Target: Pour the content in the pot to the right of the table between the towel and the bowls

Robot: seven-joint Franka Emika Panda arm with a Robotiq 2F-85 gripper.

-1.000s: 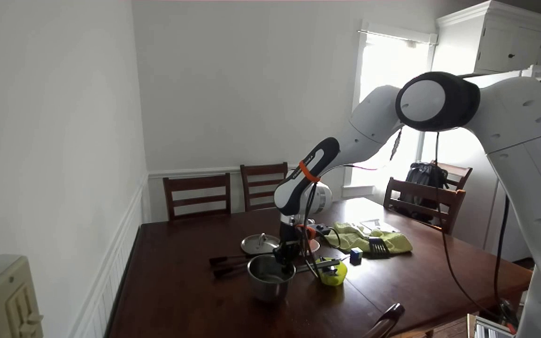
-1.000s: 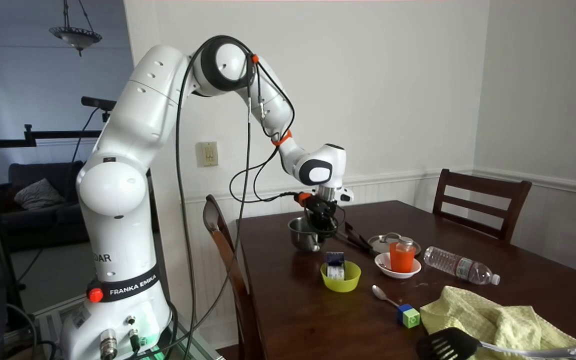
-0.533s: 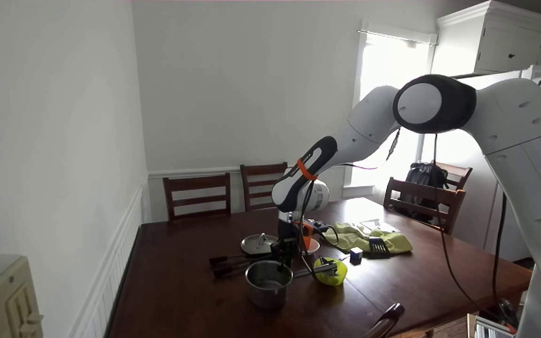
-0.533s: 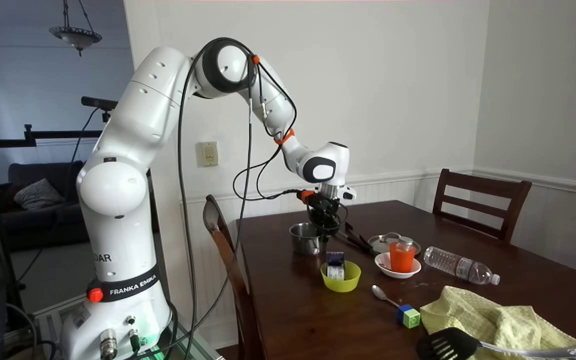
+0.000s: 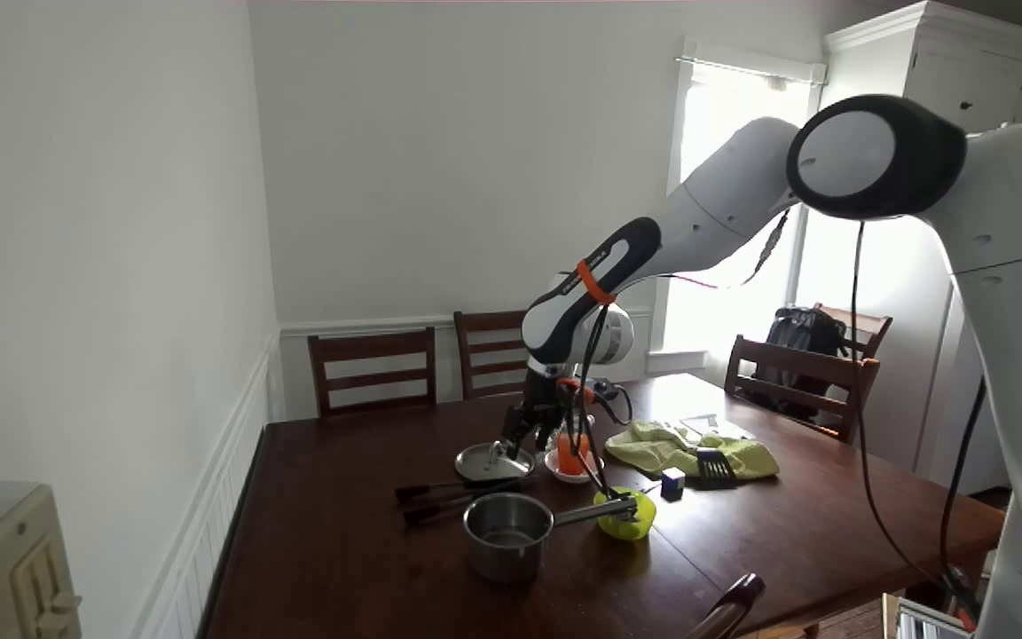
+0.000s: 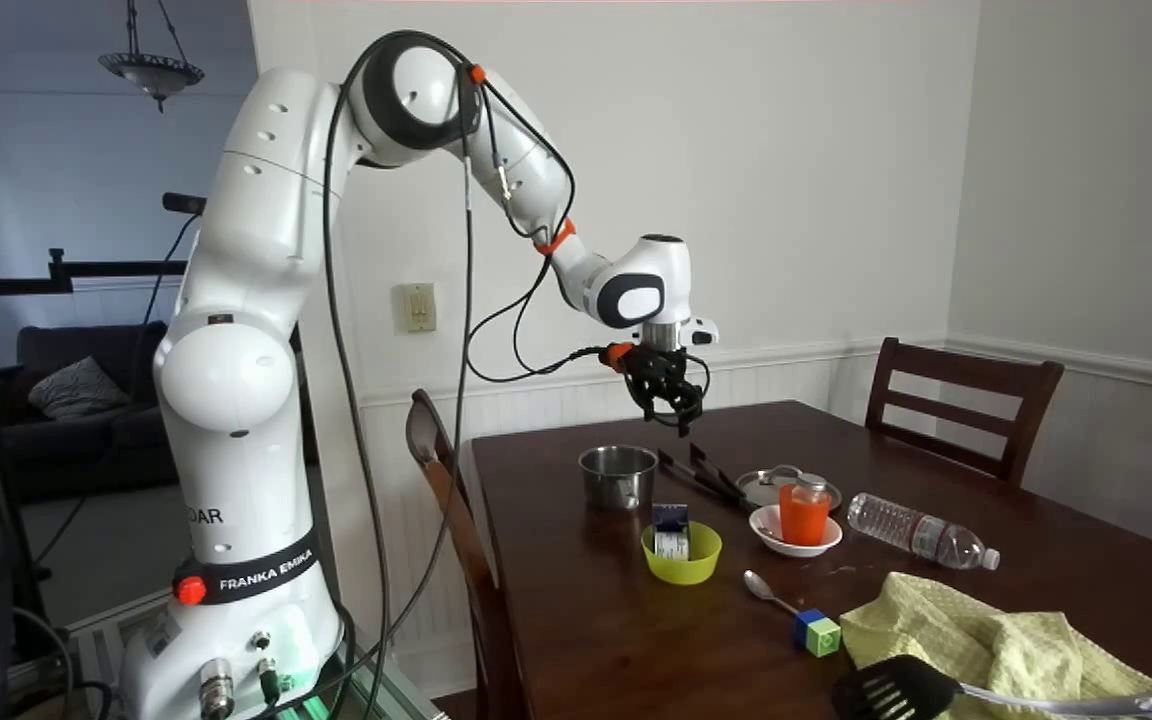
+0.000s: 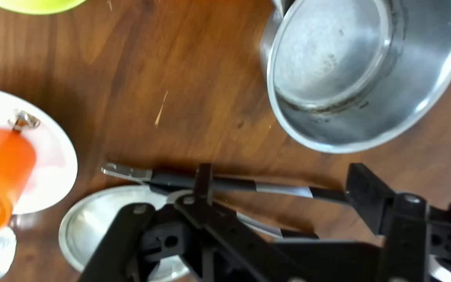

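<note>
The steel pot (image 6: 619,485) stands upright on the table (image 5: 342,550), its handle (image 5: 586,512) reaching toward the yellow-green bowl (image 6: 681,572). No content shows in the visible part of the pot (image 7: 327,58) in the wrist view. My gripper (image 5: 527,442) hangs above the table, apart from the pot, over the tongs. In the wrist view the gripper (image 7: 280,176) has widely spread jaws with nothing held between them. The white bowl (image 6: 768,542) lies beyond the yellow-green one. The yellow towel (image 6: 976,630) is spread farther along. Between towel and bowls lies a blue and green block (image 6: 817,632).
Tongs (image 6: 706,478) and a metal lid (image 5: 475,461) lie beneath my gripper. An orange cup (image 6: 804,515) sits in the white bowl, a small box (image 6: 671,530) in the yellow-green bowl. A bottle (image 6: 921,530), spoon (image 6: 768,590) and spatula (image 6: 896,688) lie around.
The pot has come down slightly to rest on the table. My gripper has let go of it, opened, and risen clear of it.
</note>
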